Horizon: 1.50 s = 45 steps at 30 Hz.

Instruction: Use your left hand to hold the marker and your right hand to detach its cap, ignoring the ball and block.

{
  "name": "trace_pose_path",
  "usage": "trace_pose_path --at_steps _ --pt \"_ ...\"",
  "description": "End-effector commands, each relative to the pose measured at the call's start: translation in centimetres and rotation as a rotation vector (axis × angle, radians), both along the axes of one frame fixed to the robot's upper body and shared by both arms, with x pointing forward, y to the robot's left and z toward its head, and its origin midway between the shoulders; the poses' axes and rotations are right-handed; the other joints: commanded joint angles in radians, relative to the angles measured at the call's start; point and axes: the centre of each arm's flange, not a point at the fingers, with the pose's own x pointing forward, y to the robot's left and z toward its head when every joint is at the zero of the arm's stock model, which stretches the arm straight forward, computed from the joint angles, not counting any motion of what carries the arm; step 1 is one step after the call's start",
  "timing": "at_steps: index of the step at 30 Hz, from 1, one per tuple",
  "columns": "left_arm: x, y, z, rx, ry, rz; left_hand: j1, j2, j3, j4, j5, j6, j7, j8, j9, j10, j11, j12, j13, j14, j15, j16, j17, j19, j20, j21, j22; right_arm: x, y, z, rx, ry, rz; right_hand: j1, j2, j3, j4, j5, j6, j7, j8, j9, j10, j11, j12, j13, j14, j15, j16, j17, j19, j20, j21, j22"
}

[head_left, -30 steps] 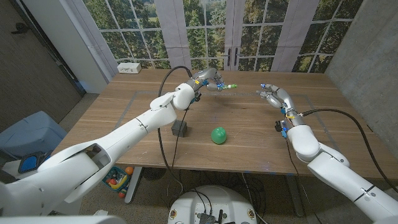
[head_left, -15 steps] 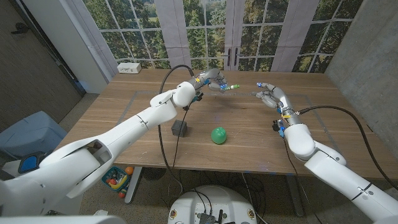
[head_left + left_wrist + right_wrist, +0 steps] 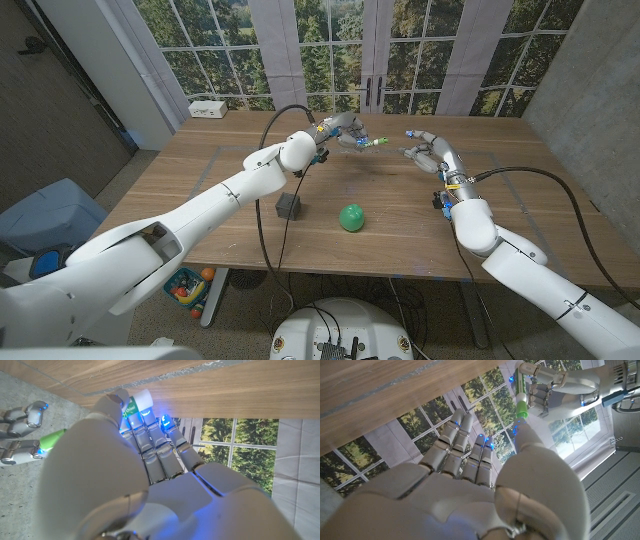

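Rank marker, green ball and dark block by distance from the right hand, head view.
From the right hand:
1. Marker, held in the left hand over the table's far middle.
2. Green ball, near the front edge, centre.
3. Dark block, left of the ball.

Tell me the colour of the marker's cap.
Bright green; the cap shows best in the right wrist view.

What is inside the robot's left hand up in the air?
The left hand holds a marker above the table. Its green cap pokes out toward the right hand. The middle of the marker is hidden by the fingers.
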Motion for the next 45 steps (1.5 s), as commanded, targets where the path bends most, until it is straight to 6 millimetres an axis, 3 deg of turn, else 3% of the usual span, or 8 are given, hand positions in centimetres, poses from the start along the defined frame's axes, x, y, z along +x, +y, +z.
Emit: trace_pose_path --at_steps 1,34,40,45 --pt "0.0 -0.4 -0.1 -0.009 0.022 -0.005 0.003 0.015 -0.004 0.001 0.008 0.082 -0.022 0.021 0.263 0.237 -0.111 0.020 0.432 -0.004 -0.110 -0.004 0.007 -0.008 -0.086 0.009 0.003 0.0 1.3 0.3 -0.048 -0.053 0.010 0.023 0.003 -0.015 0.002 -0.002 0.042 -0.016 0.018 0.006 0.029 0.002 0.017 0.015 0.012 -0.158 0.030 0.035 0.027 -0.007 0.032 0.018" --pt "-1.5 -1.1 -0.7 -0.019 0.037 -0.019 0.005 0.015 -0.014 0.001 0.034 0.084 -0.020 0.019 0.262 0.245 -0.110 0.005 0.445 -0.002 -0.110 -0.014 0.032 -0.015 -0.084 0.025 0.002 0.0 3.8 0.4 -0.136 -0.119 0.020 0.075 0.017 -0.016 0.002 0.004 0.124 -0.014 0.046 0.013 0.110 0.001 0.063 0.058 0.125 -0.170 0.061 0.066 0.113 -0.048 0.150 0.074" --pt "-1.7 -1.0 -0.9 -0.020 0.039 -0.019 0.006 0.015 -0.016 0.001 0.037 0.081 -0.023 0.020 0.267 0.246 -0.110 0.002 0.446 -0.001 -0.110 -0.015 0.036 -0.016 -0.084 0.028 0.002 0.1 3.9 0.5 -0.140 -0.133 0.020 0.109 0.030 -0.008 -0.004 0.004 0.157 -0.013 0.058 0.015 0.148 0.000 0.082 0.072 0.164 -0.174 0.070 0.078 0.140 -0.074 0.181 0.079" --pt "-1.9 -0.9 -0.9 -0.020 0.037 -0.019 0.007 0.015 -0.018 0.001 0.040 0.084 -0.020 0.018 0.264 0.245 -0.111 0.000 0.450 0.000 -0.110 -0.017 0.040 -0.017 -0.085 0.030 0.002 0.2 4.0 0.6 -0.147 -0.137 0.031 0.138 0.041 -0.001 -0.003 0.001 0.219 -0.005 0.082 0.016 0.195 0.003 0.105 0.089 0.202 -0.173 0.071 0.086 0.161 -0.108 0.216 0.085"
